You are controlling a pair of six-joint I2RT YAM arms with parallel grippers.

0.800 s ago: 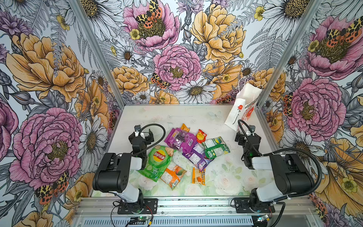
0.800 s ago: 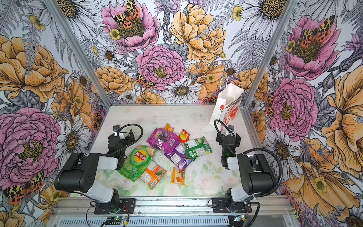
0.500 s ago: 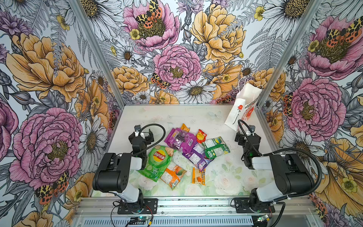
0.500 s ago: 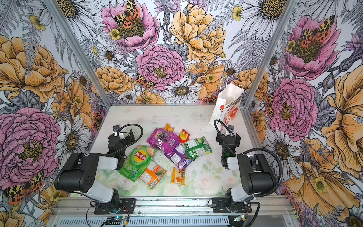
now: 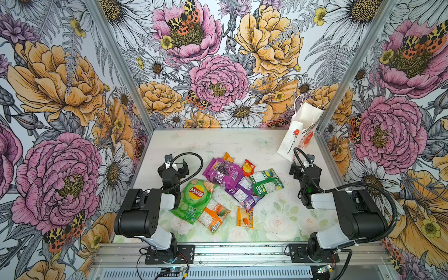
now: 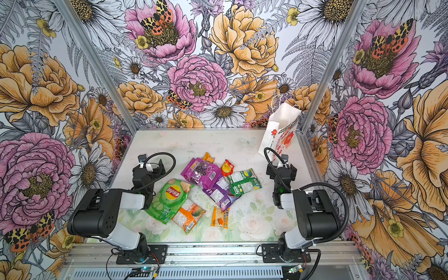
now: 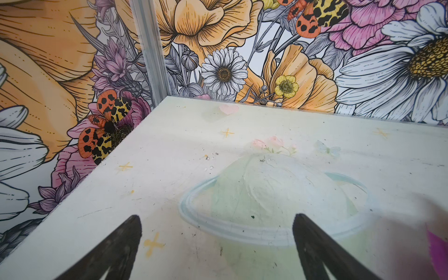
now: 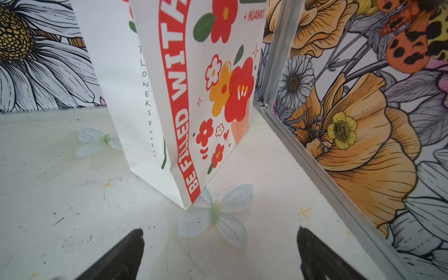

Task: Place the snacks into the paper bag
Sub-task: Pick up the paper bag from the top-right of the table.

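Observation:
The snacks lie in a loose pile mid-table in both top views: a green Lay's bag point(image 5: 196, 202), a magenta pouch point(image 5: 221, 171), a purple pouch point(image 5: 243, 194), a green-white packet point(image 5: 266, 181), orange packets point(image 5: 213, 215) and a red sachet point(image 5: 249, 167). The white paper bag point(image 5: 297, 135) stands upright in the back right corner, and its printed side shows in the upper middle of the right wrist view point(image 8: 169, 97). My left gripper point(image 5: 174, 164) rests left of the pile, open and empty point(image 7: 215, 218). My right gripper point(image 5: 303, 163) sits just in front of the bag, open and empty point(image 8: 219, 230).
Flower-printed walls with metal corner posts point(image 5: 339, 80) close in the table on three sides. The bag stands close to the right wall rail point(image 8: 315, 164). A blurred magenta edge point(image 7: 436, 252) shows beside my left fingers.

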